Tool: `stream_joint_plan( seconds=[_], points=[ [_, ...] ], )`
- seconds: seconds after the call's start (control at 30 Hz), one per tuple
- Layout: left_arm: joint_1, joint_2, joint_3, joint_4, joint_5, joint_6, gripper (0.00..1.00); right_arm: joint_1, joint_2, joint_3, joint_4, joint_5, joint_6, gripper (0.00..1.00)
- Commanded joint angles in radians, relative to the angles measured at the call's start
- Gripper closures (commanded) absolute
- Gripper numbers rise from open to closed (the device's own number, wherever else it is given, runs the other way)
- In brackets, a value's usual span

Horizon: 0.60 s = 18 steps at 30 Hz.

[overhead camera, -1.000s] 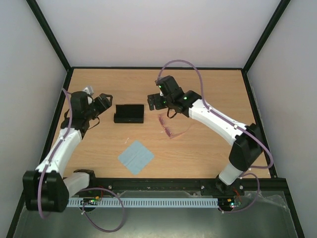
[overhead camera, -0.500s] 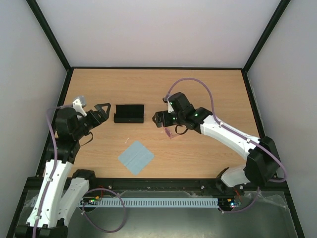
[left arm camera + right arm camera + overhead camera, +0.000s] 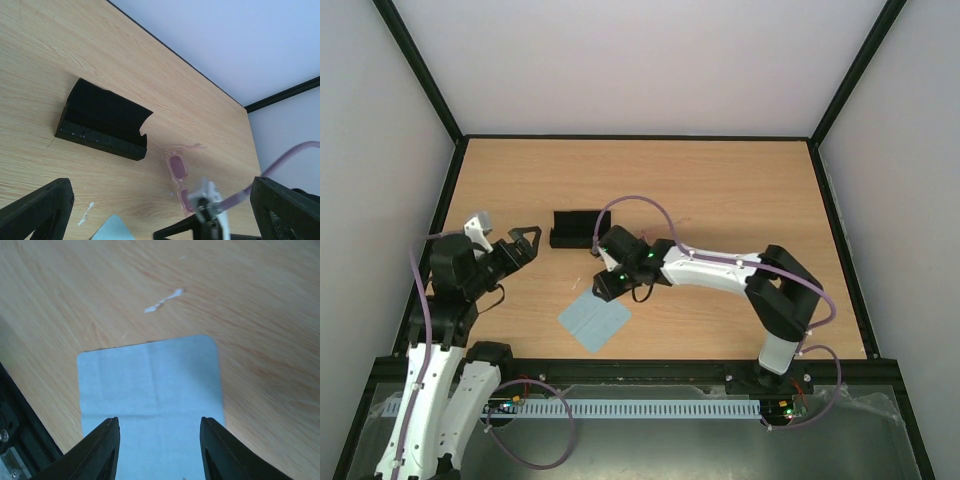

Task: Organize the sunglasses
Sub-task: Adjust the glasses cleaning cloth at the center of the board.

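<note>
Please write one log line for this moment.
left gripper: open, empty | right gripper: open over blue cloth | sunglasses: on table beside case

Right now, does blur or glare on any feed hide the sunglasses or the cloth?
Left wrist: sunglasses clear, no glare; its own fingers look dark and soft, and the right arm's wrist and cable are blurred. Top external: even light, sharp, but the right arm covers most of the sunglasses. Right wrist: cloth crisp, no glare.

Approach to the sunglasses (image 3: 177, 170) is blocked on the left by the black case (image 3: 580, 228) and on the near side by the right arm (image 3: 710, 268); the far side is left open.
</note>
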Motion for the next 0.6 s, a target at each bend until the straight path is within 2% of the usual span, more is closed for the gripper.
stream_joint_plan(
  seconds=[0.0,0.27,0.57],
  points=[
    [-0.004,-0.041,0.018,-0.046,0.002,-0.016,0.01,0.021,0.091,0.093,-0.011,-0.026,-0.038,0.56],
    [-0.004,-0.041,-0.021,-0.041,0.017,0.006,0.01,0.03,0.23,0.209,-0.049,-0.023,-0.062,0.57],
    [-0.004,-0.024,-0.04,-0.013,0.022,0.012,0.01,0.03,0.291,0.248,-0.057,-0.012,-0.056,0.56]
  ],
)
